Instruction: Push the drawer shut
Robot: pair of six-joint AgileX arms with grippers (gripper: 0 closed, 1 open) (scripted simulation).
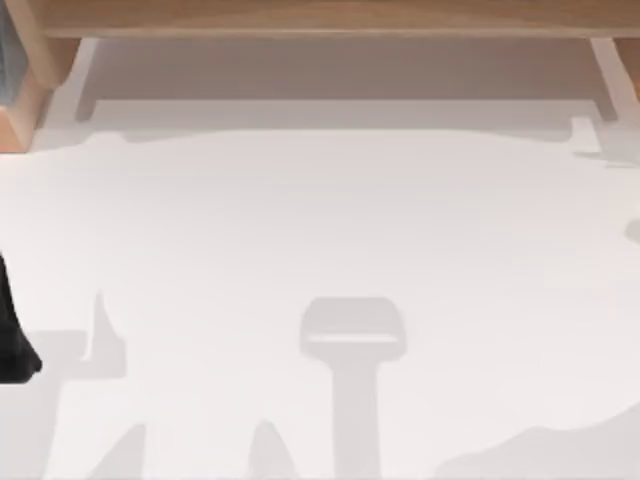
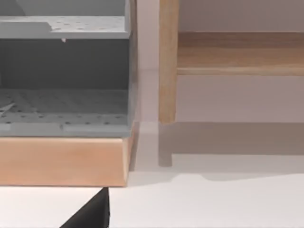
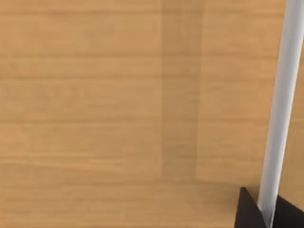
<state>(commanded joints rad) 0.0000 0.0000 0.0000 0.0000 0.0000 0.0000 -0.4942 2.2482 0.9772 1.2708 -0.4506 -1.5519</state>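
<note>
At the far left corner of the tabletop point(image 1: 320, 250) a grey shelf unit on a wooden base point(image 2: 61, 159) is seen, and the right gripper point(image 3: 263, 213) is perhaps closed around a white bar point(image 3: 280, 109).

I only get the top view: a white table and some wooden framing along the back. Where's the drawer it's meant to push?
Observer: The right wrist view looks at a wooden panel from very close. It may be the drawer front, but I can't be sure.
Operator: Anything on that panel?
Observer: A pale bar runs across it, and the right gripper is right at the bar.
Operator: And the other side?
Observer: The left arm waits at the table's left edge. Its wrist view faces a grey perforated shelf unit on a wooden base, beside a wooden leg.
</note>
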